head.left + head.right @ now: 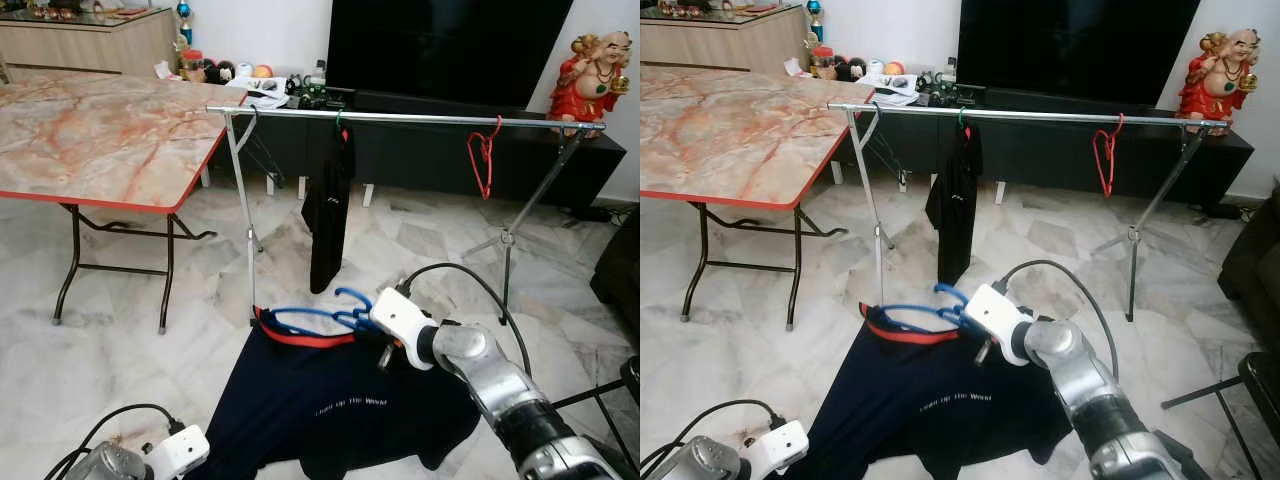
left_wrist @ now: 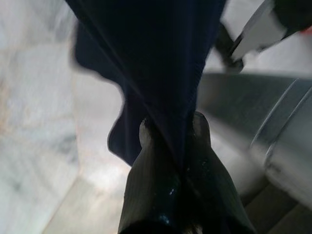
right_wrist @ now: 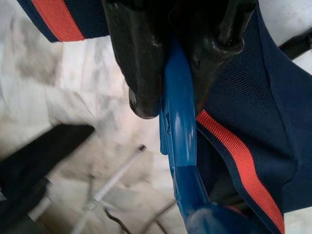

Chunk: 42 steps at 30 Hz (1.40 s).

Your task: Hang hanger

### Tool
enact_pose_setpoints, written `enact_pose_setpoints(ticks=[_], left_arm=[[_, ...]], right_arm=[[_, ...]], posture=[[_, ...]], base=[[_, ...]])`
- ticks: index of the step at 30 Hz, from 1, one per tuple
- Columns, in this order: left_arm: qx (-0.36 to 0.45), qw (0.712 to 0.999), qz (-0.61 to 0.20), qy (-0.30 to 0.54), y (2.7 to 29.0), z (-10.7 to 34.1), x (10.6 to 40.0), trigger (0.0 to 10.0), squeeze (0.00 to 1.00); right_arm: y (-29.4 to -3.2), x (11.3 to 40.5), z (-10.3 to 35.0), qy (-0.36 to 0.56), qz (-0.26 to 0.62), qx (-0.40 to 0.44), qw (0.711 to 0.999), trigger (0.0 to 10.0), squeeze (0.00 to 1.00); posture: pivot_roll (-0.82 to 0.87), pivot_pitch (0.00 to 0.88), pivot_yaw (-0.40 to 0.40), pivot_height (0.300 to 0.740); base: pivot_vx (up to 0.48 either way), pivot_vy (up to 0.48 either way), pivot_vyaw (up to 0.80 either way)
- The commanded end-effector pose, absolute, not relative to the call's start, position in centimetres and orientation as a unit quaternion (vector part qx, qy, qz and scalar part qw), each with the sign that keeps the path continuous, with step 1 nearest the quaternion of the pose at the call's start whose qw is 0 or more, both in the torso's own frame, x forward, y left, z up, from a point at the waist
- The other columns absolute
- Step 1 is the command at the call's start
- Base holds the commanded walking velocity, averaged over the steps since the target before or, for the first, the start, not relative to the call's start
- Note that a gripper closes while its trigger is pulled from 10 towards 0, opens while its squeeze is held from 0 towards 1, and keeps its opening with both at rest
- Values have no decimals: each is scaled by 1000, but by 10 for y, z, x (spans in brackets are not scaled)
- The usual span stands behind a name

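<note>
A blue hanger (image 1: 320,318) carries a navy shirt (image 1: 330,400) with a red neck band. Both hang low over the floor, in front of the silver clothes rail (image 1: 400,117). My right gripper (image 3: 178,92) is shut on the blue hanger's neck (image 3: 179,131), just below its hook. My left gripper (image 2: 173,126) is at the lower left, shut on the shirt's navy fabric (image 2: 151,58) near its hem. The rail stands beyond the shirt, higher than the hanger's hook.
On the rail hang a black garment (image 1: 328,210), a red hanger (image 1: 484,160) and a dark hanger (image 1: 262,150) at its left end. A marble-topped folding table (image 1: 90,140) stands to the left. Behind the rail are a TV cabinet (image 1: 420,140) and a figurine (image 1: 590,80).
</note>
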<state>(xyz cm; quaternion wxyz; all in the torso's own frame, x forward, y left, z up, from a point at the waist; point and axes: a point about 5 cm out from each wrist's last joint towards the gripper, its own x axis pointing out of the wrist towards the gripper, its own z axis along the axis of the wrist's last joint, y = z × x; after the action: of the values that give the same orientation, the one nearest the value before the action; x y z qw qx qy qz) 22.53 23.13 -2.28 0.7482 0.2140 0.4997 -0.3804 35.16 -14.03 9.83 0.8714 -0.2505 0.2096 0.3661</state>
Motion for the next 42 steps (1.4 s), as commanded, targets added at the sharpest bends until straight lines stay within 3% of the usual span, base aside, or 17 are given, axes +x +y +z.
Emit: enact_pose_setpoints(ticks=[1,4,8,9,10,12,13,14,15,19,20,21,22,28,33,36,42], left_arm=[[192,708,-363,574,250,-39,194,0,0],[180,702,-381,574,247,-36,194,0,0],[159,709,-393,563,243,-32,196,0,0],[167,712,-390,559,243,-31,198,0,0],[190,722,-378,548,246,-30,203,0,0],[199,741,-359,532,247,-28,210,0,0],[211,767,-326,510,248,-25,220,3843,0],[218,779,-310,500,250,-23,225,3843,0],[227,794,-285,487,252,-19,232,10000,0],[242,801,-271,475,256,-13,239,10000,0],[248,810,-272,458,257,-6,245,10000,643],[248,810,-272,458,257,-6,245,10000,643],[243,817,-276,445,256,-2,249,10000,1000],[248,812,-323,418,250,13,256,10000,1000],[250,813,-346,396,244,22,259,10000,1000],[251,834,-373,320,224,46,275,10000,1000],[278,827,-398,283,205,62,283,10000,1000]], right_arm=[[-171,373,134,160,252,-235,925,10000,0],[-173,374,130,163,218,-180,945,10000,0],[-166,373,126,176,239,-136,945,10000,0],[-161,369,122,181,271,-148,934,10000,0],[-153,361,114,188,334,-202,901,10000,0],[-153,356,108,200,355,-240,881,10000,0],[-152,352,103,209,376,-259,865,10000,0],[-151,350,102,211,389,-265,856,10000,0],[-149,347,100,208,411,-279,842,10000,0],[-149,345,99,211,421,-298,830,10000,0],[-150,344,96,218,430,-324,814,10000,0],[-150,344,96,218,430,-324,814,10000,0],[-152,344,95,223,434,-344,802,10000,0],[-154,343,92,224,437,-398,775,10000,0],[-150,341,92,216,457,-387,771,10000,0],[-144,339,93,208,489,-392,751,10000,0],[-135,339,95,195,505,-372,755,10000,0]], posture=[[168,0,-67,740],[171,0,-67,740],[171,0,-63,740],[171,0,-63,740],[171,0,-63,740],[169,0,-65,740],[169,0,-65,740],[168,0,-67,740],[170,0,-68,740],[168,0,-69,740],[169,0,-70,740],[169,0,-70,740],[169,0,-71,740],[174,0,-77,740],[176,0,-79,740],[179,0,-83,740],[185,0,-87,740]], base=[[0,0,0],[0,0,0],[0,0,0],[0,0,0],[0,0,0],[0,0,0],[0,0,0],[0,0,0],[0,0,0],[0,0,0],[0,0,0],[0,0,0],[0,0,0],[0,0,0],[0,0,0],[0,0,0],[0,0,0]])
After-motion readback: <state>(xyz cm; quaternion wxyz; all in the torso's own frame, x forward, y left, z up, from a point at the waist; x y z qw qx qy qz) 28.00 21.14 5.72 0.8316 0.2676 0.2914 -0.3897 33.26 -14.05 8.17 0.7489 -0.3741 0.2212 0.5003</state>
